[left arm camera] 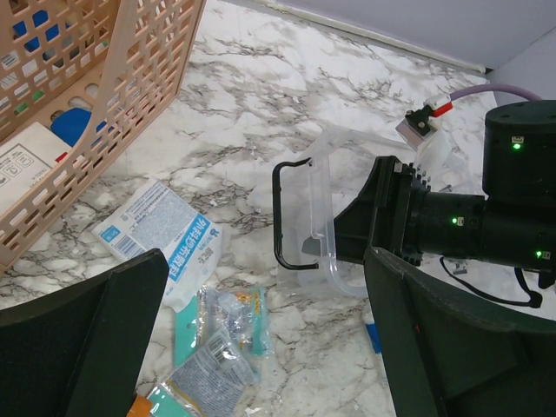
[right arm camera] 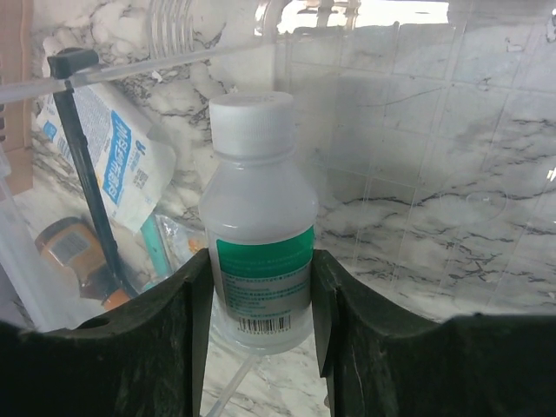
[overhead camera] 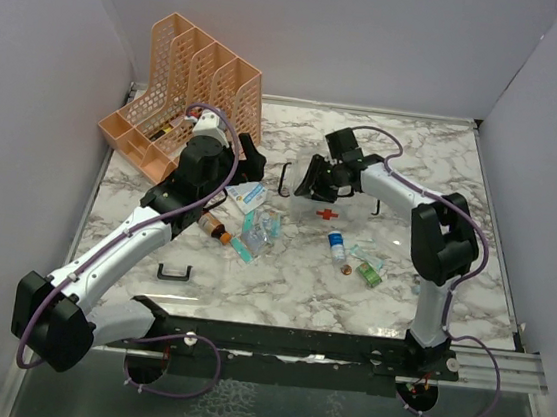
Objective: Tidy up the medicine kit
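The right gripper (right arm camera: 261, 269) is opening around a white-capped bottle (right arm camera: 254, 200) at its green label, right against the clear medicine kit (overhead camera: 331, 203), which is sitting mid-table. The left gripper (left arm camera: 265, 347) is hovering wide open above loose packets (left arm camera: 165, 239), near the orange rack (overhead camera: 187, 87).
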You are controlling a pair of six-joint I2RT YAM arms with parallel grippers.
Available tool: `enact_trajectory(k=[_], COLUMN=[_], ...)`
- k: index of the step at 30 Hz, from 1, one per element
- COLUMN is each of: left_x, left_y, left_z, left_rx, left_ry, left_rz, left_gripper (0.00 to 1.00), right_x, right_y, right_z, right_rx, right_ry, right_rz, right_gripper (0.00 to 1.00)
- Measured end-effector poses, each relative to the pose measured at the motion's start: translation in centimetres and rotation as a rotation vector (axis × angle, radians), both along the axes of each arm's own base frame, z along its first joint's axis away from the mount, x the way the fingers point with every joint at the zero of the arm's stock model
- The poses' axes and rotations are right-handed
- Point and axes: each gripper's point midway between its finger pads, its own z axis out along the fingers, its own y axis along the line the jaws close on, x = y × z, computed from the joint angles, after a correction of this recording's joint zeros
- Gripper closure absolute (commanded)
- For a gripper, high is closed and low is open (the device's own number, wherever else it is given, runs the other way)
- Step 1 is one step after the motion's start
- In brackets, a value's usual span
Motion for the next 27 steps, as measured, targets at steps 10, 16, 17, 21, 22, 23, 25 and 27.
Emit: enact_trajectory(k=[10, 16, 17, 21, 22, 23, 25, 27], left_x=[0.1, 0.14, 0.15, 0.14, 0.14, 0.12, 0.08, 0.01], left_y=[0.22, 0.32, 0.34, 0.39, 0.42, 0.47, 0.6, 0.76], left_z=[-0.02, -0.04, -0.04, -0.09, -0.12, -0.19, -0.37, -0.6], left_rx=[0.005, 0.011, 0.012, 0.022, 0.026, 0.029, 0.036, 0.044], left_ry=[-0.001, -0.003, -0.003, -0.005, -0.005, -0.003, 0.003, 0.011], left_rz=[0.004, 0.004, 0.004, 0.001, 0.0, 0.0, 0.001, 0.002], left_gripper=[0.01, 0.01, 0.01, 0.01, 0.01, 0.01, 0.01, 0.01], right_x=[0.0, -0.1, -0.1, -0.13, -0.13, -0.12, -0.04, -0.06], right_y=[0.34, 0.46, 0.47, 0.5, 0.53, 0.56, 0.62, 0.58], right_z=[-0.19, -0.06, -0.03, 0.1, 0.13, 0.15, 0.28, 0.35], right_rx=[0.012, 0.018, 0.019, 0.02, 0.021, 0.022, 0.02, 0.017], right_ry=[0.015, 0.02, 0.019, 0.022, 0.022, 0.023, 0.023, 0.024], right_rz=[0.003, 0.009, 0.009, 0.012, 0.013, 0.014, 0.018, 0.019], right_gripper=[0.41, 0.51, 0.53, 0.57, 0.58, 0.58, 0.56, 0.54])
